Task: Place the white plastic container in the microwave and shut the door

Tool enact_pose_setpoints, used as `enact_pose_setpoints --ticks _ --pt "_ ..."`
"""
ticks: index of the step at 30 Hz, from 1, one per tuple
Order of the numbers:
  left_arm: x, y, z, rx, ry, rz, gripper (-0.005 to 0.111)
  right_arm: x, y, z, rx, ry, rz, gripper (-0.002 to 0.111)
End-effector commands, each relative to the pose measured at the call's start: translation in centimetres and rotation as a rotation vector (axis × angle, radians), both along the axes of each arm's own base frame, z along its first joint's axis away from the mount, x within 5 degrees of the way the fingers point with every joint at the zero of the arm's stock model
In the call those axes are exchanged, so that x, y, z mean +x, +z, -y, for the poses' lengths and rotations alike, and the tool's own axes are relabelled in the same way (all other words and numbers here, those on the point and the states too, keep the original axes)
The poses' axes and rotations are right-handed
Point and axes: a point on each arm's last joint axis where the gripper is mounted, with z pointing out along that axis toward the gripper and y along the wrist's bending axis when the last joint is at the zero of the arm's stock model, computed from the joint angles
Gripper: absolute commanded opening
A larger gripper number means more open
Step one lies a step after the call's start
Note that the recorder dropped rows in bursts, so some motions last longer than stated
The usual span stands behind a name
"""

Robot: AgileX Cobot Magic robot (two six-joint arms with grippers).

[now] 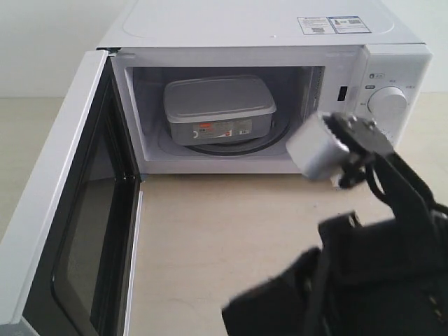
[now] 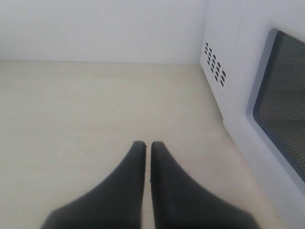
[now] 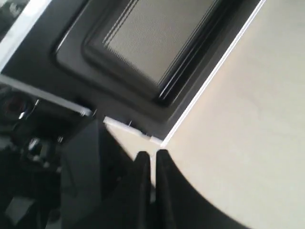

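The white plastic container sits inside the microwave on the glass turntable, its red-and-white label facing out. The door stands swung wide open on the left. My right arm fills the lower right in front of the microwave. In the right wrist view the right gripper is shut on nothing, its tips just short of the lower corner of the door. My left gripper is shut and empty above the table, with the outer face of the door off to one side.
Beige tabletop spreads in front of the open cavity. A round white dial sits on the control panel at the right. Vent holes mark the microwave's side wall. A pale wall stands behind.
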Motion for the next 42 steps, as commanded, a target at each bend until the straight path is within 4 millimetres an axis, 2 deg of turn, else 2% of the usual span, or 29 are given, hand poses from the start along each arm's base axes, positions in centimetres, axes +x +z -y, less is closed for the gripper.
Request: enact_pose_setpoints --ticks 1,9,16,25,27,29,30,31,35,36,38,39,42 --pt "0.0 -0.1 0.0 -0.006 0.005 0.004 0.004 -3.0 -0.1 1.5 -0.090 0.214 -0.114 0.000" --pt "0.0 -0.1 0.0 -0.006 0.005 0.004 0.004 -4.9 -0.3 2.8 -0.195 0.370 -0.210 0.000" --pt "0.0 -0.1 0.0 -0.006 0.005 0.004 0.004 -4.3 -1.0 3.4 -0.294 0.316 -0.167 0.000" --pt "0.0 -0.1 0.0 -0.006 0.005 0.004 0.004 -3.5 -0.8 3.1 -0.259 0.255 -0.105 0.000" --pt "0.0 -0.1 -0.1 0.053 -0.001 0.003 0.004 -3.5 -0.8 3.1 -0.259 0.247 -0.116 0.000" --pt "0.1 0.6 -0.2 0.085 0.008 0.082 0.004 -3.6 -0.9 3.1 -0.267 0.242 -0.140 0.000" --pt "0.2 1.5 -0.3 0.231 0.007 0.170 0.004 -3.8 -0.9 3.2 -0.276 0.251 -0.149 0.000" --pt "0.2 2.0 -0.3 0.303 0.005 0.221 0.004 -3.8 -1.0 3.2 -0.281 0.257 -0.155 0.000" --pt "0.2 3.0 -0.2 0.315 0.011 0.332 0.004 -3.9 -1.0 3.3 -0.286 0.262 -0.160 0.000" --pt "0.1 3.4 -0.2 0.285 0.015 0.381 0.004 -3.9 -1.0 3.3 -0.289 0.263 -0.160 0.000" --pt "-0.1 4.3 -0.2 0.021 0.020 0.491 0.004 -3.9 -1.0 3.3 -0.290 0.264 -0.158 0.000" --pt "-0.3 4.8 -0.1 -0.039 0.014 0.545 0.004 -3.9 -1.0 3.3 -0.291 0.265 -0.155 0.000" --pt "-0.2 4.8 -0.3 -0.330 0.019 0.514 0.004 -3.8 -1.0 3.3 -0.290 0.273 -0.140 0.000"
